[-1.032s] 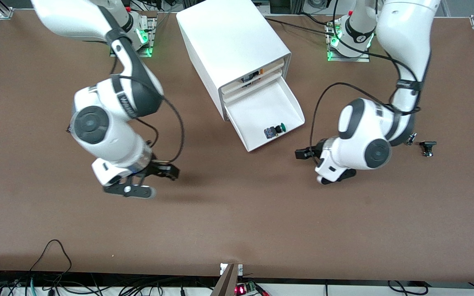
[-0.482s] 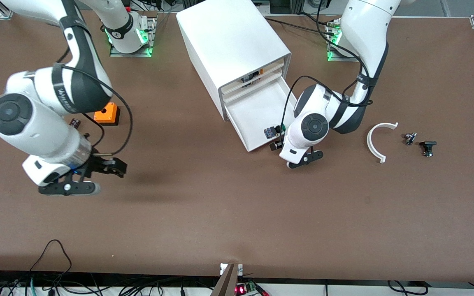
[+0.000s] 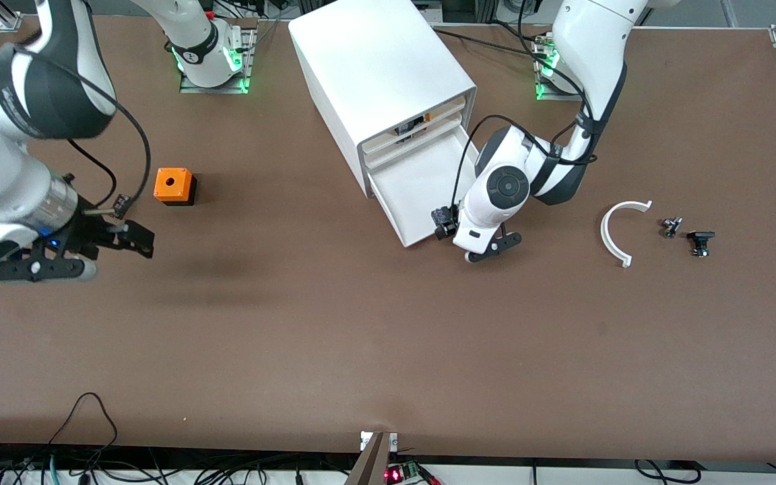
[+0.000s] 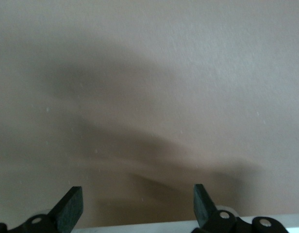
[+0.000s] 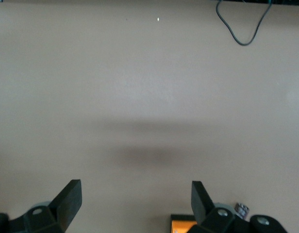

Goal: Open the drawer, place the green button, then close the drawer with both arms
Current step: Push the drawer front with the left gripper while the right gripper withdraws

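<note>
Left gripper (image 3: 447, 230) at open drawer's (image 3: 409, 180) front edge, centre of frame, over bare table – fingers (image 4: 72, 208) spread wide, nothing held. Button mostly hidden, only blue-grey body showing at middle of drawer's front edge. Right gripper (image 3: 128, 242) mid-left of frame, fingers (image 5: 69, 199) also apart, empty – orange box (image 3: 174, 186) just above it. White arc (image 3: 616, 232) and black bits (image 3: 699, 241) at right.

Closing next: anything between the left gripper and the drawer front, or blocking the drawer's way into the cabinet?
Nothing visible. The left gripper, open, is at the drawer's front; its floor toward the cabinet is bare. The left wrist hides one front corner. The right gripper waits, open, near the orange box.
</note>
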`<state>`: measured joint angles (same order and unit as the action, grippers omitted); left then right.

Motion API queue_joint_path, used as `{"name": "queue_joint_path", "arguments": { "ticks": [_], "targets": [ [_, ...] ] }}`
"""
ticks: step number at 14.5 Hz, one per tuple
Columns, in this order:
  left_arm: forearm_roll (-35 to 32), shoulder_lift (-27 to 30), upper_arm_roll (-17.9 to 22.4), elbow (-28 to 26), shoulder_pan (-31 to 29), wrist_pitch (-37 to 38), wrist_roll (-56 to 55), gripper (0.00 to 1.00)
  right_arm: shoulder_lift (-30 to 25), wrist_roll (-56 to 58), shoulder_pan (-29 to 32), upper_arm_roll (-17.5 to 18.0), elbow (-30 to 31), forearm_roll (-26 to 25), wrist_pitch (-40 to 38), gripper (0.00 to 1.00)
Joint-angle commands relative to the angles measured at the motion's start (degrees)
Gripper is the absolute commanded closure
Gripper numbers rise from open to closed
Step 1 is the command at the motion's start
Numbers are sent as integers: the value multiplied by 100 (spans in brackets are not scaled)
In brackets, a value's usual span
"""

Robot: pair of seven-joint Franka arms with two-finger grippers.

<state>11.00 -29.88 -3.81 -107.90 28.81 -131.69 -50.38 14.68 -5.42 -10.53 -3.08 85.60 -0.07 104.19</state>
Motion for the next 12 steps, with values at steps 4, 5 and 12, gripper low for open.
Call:
{"name": "queue_joint_path", "arguments": {
  "ticks": [4,5,12],
  "targets": [
    [-54,386,-453,-451,-33,-24,-420,0,-1045,50,16,-141,863,112,-249,0],
    [-54,386,-567,-503,-24,-24,-507,0,-1116,23,16,-176,845,112,-398,0],
    [-36,421,-1148,-600,-42,-15,-1289,0,-976,58,7,-185,432,77,-531,0]
  ]
}}
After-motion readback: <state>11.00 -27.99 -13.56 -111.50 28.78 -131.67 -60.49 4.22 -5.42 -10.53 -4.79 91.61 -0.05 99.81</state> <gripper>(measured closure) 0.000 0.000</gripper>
